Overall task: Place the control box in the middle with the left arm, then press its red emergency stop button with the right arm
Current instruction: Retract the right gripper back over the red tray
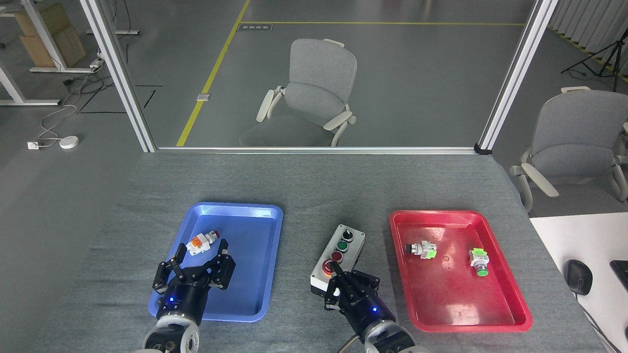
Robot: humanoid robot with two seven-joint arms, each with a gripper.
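Note:
The control box (349,241) lies on the bare grey table (304,196) between the two trays, its long side running away from me. The red emergency stop button (325,266) is at its near end, partly covered. My right gripper (334,268) comes in from below, its fingers shut together with nothing between them. Its tip rests on or just over that button. My left gripper (194,259) hovers open over the near left part of the blue tray (255,230) and holds nothing.
A small orange-white loose part with a red tip (201,241) lies in the blue tray just beyond my left gripper. The red tray (458,304) at the right holds two loose push-button parts (422,250) (480,261). A white desk with a mouse (578,276) adjoins at the far right.

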